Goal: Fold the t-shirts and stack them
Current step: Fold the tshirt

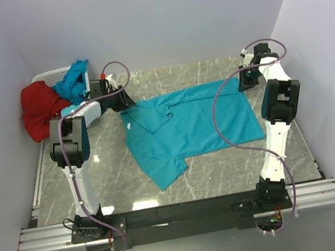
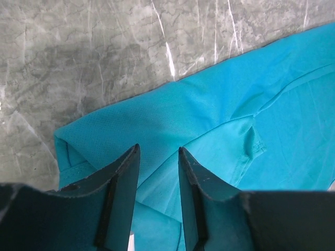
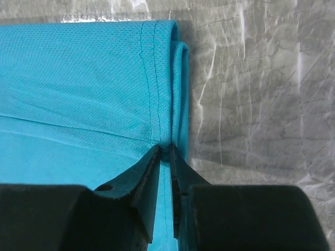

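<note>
You have one turquoise-blue soft cloth t-shirt point(image 1: 193, 128) spread, its far side folded over, toward the marble bench's point(image 1: 226, 173) far edge, right claw point(image 3: 165, 149) pinched on its hem, left claw point(image 2: 158, 151) narrowly parted at its shoulder, grip indeterminable, while the crumpled red shirt point(image 1: 41, 110) and bunched turquoise shirt point(image 1: 74, 78) lie heaped at the far-left corner, nothing stacked.

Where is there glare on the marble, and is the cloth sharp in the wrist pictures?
Top external view: even light, a pale glare patch on the table near its front edge. Left wrist view: white streaks on the marble, turquoise t-shirt sharp. Right wrist view: glare along the top edge, weave sharp.
</note>
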`<state>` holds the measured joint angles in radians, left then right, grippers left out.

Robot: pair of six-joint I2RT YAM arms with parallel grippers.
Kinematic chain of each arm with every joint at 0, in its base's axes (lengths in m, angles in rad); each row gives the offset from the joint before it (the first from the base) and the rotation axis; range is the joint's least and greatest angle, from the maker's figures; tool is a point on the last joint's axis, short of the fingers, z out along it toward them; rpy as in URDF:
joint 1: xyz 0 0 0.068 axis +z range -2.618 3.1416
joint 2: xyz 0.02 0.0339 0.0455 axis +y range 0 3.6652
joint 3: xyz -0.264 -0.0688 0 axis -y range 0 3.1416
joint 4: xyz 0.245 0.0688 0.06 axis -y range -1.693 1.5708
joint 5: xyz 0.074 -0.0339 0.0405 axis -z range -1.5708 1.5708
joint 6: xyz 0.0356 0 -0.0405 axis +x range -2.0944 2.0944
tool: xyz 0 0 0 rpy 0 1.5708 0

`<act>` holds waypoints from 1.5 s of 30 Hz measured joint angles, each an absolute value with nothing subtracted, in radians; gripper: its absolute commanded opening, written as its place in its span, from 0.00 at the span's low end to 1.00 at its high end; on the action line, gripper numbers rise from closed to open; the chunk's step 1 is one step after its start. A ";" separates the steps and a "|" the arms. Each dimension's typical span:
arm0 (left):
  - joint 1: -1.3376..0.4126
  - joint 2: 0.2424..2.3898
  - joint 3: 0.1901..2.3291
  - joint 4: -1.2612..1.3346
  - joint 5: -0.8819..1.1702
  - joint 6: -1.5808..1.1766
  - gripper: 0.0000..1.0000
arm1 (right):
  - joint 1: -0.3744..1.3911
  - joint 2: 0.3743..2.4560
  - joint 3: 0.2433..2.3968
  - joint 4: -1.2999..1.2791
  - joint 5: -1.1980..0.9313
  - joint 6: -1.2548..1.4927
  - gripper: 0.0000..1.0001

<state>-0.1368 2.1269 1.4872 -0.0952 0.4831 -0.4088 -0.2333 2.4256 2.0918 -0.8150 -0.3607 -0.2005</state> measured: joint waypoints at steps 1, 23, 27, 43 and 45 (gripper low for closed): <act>-0.137 2.125 1.487 -0.095 0.481 -0.409 0.41 | -0.233 2.423 2.090 -0.813 -0.363 -0.202 0.24; -0.131 2.187 1.570 -0.145 0.410 -0.434 0.27 | -0.231 2.329 2.125 -0.768 -0.505 -0.203 0.32; -0.125 2.211 1.574 -0.184 0.364 -0.436 0.26 | -0.231 2.325 2.092 -0.760 -0.505 -0.213 0.33; -0.160 2.038 1.582 -0.186 0.295 -0.321 0.67 | -0.157 1.650 1.437 -0.751 -0.703 -0.481 0.37; -0.178 1.888 1.504 -0.141 0.287 -0.278 0.80 | -0.104 1.540 1.322 -0.751 -0.727 -0.543 0.38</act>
<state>-0.1780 1.8877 1.5036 -0.1410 0.2874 -0.2783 -0.1040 1.5402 1.3220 -0.7506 -0.7273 -0.5430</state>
